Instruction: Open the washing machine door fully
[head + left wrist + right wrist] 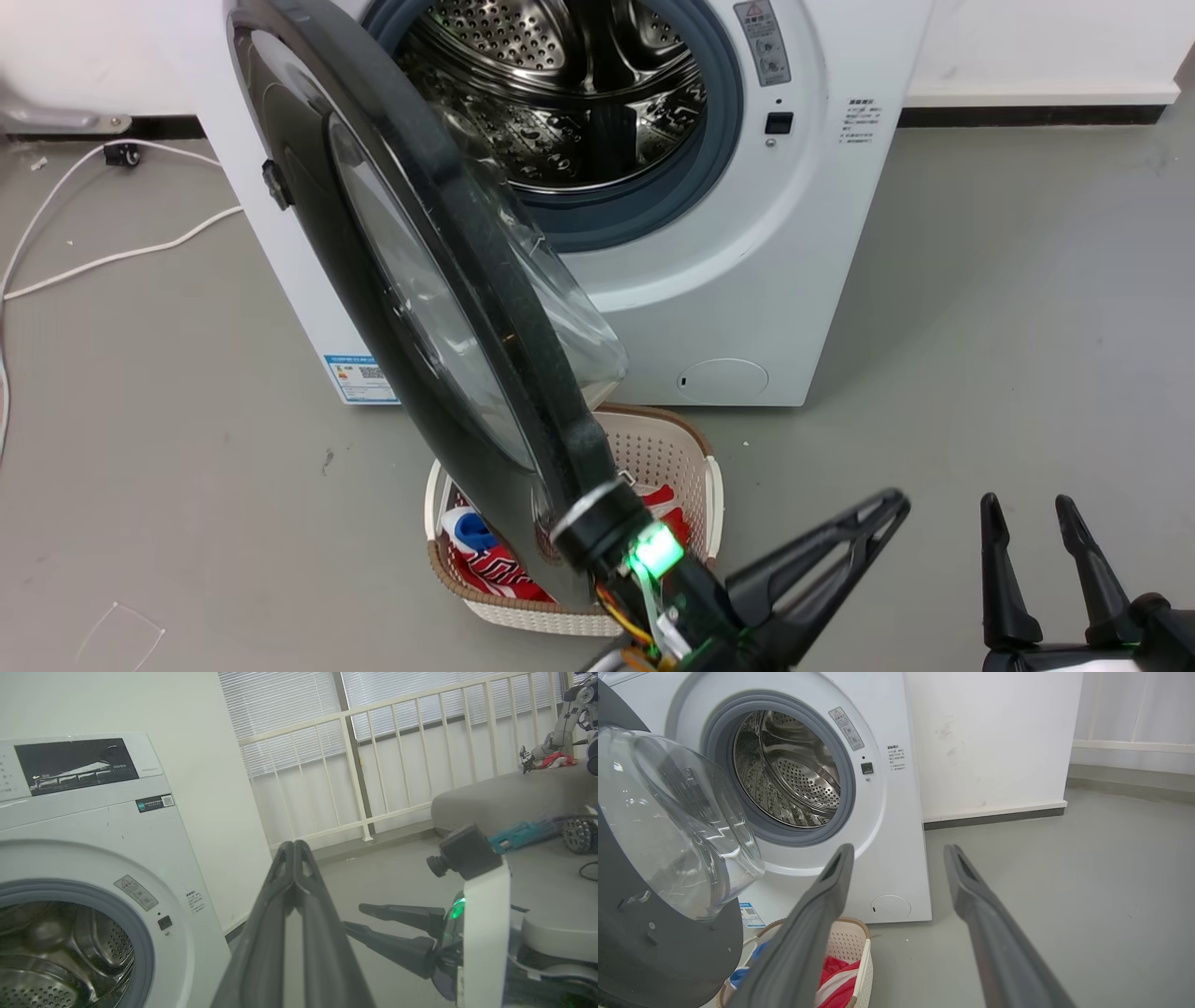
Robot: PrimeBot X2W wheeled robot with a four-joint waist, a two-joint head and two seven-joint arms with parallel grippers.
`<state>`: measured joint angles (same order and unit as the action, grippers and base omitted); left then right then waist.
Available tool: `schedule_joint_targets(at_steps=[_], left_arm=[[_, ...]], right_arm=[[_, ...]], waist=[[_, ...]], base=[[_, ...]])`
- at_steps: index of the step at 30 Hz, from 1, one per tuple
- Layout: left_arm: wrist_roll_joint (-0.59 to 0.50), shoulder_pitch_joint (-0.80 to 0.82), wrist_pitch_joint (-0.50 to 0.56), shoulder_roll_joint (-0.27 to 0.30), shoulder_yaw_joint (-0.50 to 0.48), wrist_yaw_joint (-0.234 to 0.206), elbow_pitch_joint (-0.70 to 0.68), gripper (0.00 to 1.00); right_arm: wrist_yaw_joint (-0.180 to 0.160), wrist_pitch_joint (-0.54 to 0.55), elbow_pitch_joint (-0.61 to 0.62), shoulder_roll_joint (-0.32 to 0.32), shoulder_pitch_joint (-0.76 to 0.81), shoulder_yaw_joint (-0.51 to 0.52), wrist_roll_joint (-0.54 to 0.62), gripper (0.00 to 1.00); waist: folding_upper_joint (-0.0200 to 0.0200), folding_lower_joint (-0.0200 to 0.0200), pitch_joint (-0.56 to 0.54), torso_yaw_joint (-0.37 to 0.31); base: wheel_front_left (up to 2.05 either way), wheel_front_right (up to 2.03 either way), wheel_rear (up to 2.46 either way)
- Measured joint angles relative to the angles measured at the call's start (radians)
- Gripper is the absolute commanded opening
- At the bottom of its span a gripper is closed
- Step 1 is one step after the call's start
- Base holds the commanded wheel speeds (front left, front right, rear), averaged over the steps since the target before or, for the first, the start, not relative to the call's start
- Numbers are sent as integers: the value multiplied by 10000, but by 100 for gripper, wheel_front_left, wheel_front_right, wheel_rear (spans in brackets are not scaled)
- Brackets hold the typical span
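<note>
One white washer (pixel 747 280) stands on the grey floor (pixel 980 327), its back to the wall. Its door (pixel 308 233) is attached at the washer's left side and stands well out from the front. From the head it is seen almost edge-on, with the black outer face to the left and the clear glass bowl (pixel 560 308) to the right. The steel drum (pixel 560 103) is open to view. Under the door's lower edge a pale basket (pixel 717 504) sits on the floor just before the washer, holding red and white cloth (pixel 495 569). The left gripper (pixel 882 513) lies just right of the basket, fingers pressed together on nothing, its tips apart from the door. The right gripper (pixel 1027 513) sits at the head view's lower right corner, fingers spread and empty, well apart from the door.
</note>
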<state>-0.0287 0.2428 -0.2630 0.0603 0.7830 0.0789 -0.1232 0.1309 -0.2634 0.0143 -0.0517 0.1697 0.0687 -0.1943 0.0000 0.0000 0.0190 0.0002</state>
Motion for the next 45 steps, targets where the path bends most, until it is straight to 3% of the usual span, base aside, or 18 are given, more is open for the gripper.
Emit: schedule_joint_targets(at_steps=[10,19,29,45], left_arm=[[360,-787,0,483,130,-163,1003,0],[976,-890,0,606,-1035,-525,1707,0],[1212,-946,-2,673,-1967,-646,2155,0],[1106,-1893,-36,740,-2520,-855,1770,0]], right_arm=[[0,0,-8,0,-91,29,13,100],[0,0,-121,2,-299,21,29,100],[0,0,-263,2,-414,58,23,100],[0,0,-437,2,-46,-82,19,100]], waist=[[0,0,290,176],[0,0,537,188],[0,0,586,307],[0,0,137,1705]], base=[[0,0,0],[0,0,0],[0,0,0],[0,0,0]])
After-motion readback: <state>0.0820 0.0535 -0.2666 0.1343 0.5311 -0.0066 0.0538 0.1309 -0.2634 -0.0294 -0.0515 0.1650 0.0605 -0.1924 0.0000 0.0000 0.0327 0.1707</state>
